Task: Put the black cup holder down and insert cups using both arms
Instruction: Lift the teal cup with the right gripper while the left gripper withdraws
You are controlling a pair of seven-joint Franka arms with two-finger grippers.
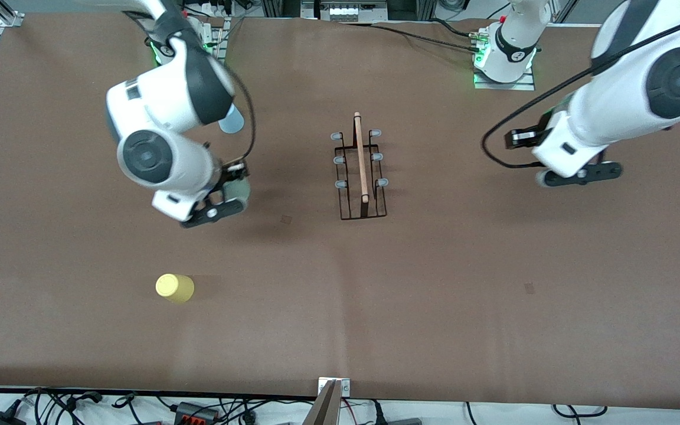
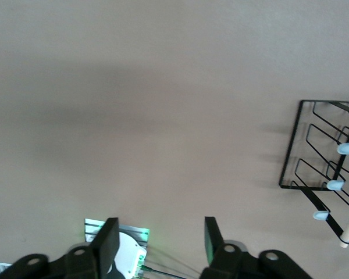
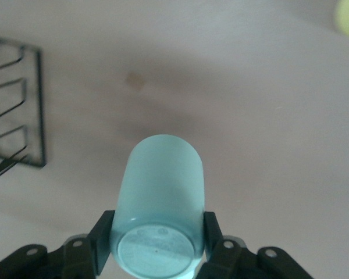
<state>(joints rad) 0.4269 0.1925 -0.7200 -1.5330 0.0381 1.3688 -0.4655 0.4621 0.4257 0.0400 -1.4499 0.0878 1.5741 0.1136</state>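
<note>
While your right gripper (image 3: 157,241) pinches the light, likely slippery mint green plastic cup (image 3: 160,215) at its base, over bare table short of the black wire cup holder (image 1: 362,168), grip gently; your left gripper (image 2: 160,244) hangs empty, fingers apart.

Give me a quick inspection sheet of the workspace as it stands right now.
Surface: brown table cover, a few small dark marks.
Job's things: black cup holder upright mid-table, all prongs bare; yellow cup on the table, nearer the front camera, toward the right arm's end; mint green cup held; light blue cup partly hidden by the right arm.
Clutter: nothing seen.
Grippers: right hand shut on the mint green cup, above the table; left hand open, empty, over bare table.
Cables: black cable looping off the left arm.
Surroundings: plugs and leads along the table's edge.
</note>
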